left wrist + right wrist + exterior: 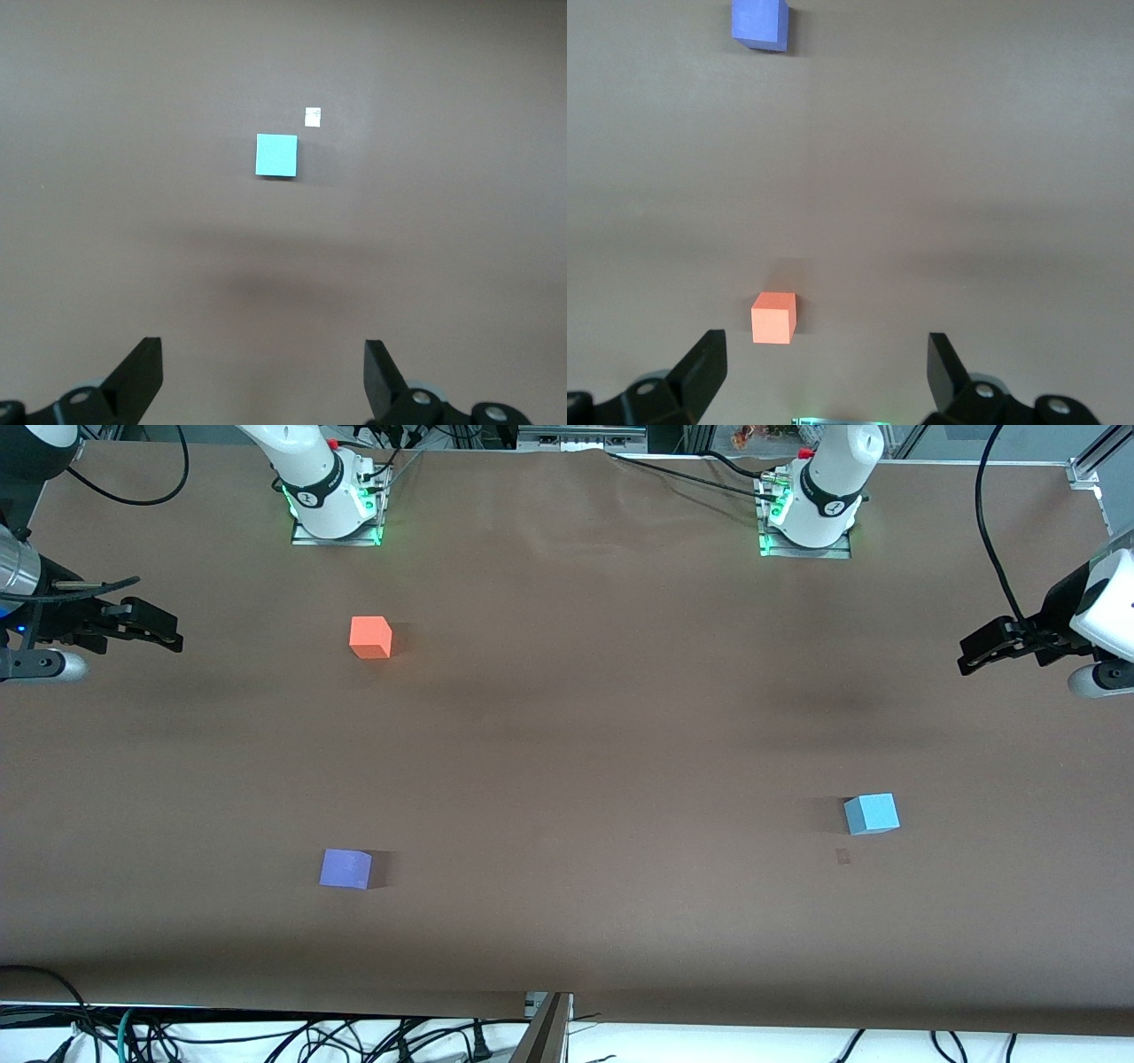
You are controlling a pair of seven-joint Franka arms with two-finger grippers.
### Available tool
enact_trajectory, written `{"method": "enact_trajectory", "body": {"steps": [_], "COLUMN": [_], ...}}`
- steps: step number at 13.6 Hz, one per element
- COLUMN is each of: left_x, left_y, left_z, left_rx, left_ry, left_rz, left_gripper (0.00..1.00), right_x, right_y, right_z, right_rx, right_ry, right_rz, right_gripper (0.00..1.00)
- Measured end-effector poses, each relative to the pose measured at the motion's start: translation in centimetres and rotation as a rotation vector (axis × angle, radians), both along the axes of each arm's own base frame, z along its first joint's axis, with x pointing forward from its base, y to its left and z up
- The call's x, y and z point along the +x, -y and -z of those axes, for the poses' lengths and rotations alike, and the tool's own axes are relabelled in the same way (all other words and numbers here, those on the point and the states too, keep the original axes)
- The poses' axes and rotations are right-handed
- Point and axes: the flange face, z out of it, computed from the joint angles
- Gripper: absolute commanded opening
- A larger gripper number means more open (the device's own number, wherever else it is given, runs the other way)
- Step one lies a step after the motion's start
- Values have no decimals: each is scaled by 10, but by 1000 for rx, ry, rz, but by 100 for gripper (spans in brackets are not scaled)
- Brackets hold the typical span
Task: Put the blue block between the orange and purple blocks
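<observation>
The blue block (872, 813) (276, 155) lies on the brown table toward the left arm's end. The orange block (370, 637) (773, 318) sits toward the right arm's end, close to that arm's base. The purple block (345, 868) (759, 23) lies nearer the front camera than the orange one, with bare table between them. My left gripper (974, 657) (263, 372) hangs open and empty high over the table at its own end. My right gripper (164, 631) (826, 367) hangs open and empty over the table at the right arm's end.
A small pale paper scrap (842, 856) (312, 117) lies beside the blue block, nearer the front camera. The arm bases (335, 509) (808, 518) stand along the table's back edge. Cables (266, 1036) hang below the front edge.
</observation>
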Motion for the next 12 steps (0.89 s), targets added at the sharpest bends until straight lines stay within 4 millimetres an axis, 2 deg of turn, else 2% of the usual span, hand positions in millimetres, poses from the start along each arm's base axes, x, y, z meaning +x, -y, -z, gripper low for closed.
{"method": "enact_trajectory", "body": {"steps": [7,12], "left_x": [0,3], "left_y": [1,1], "left_z": [0,-1], "left_rx": [0,0], "left_ry": [1,21], "left_rz": [2,3], "left_gripper": [100,100], "right_x": [0,1], "right_y": [-1,-9], "right_z": [0,0], "right_rx": [0,1], "right_ry": [2,7], "right_rz": [-2,-15], "right_gripper": [100,100]}}
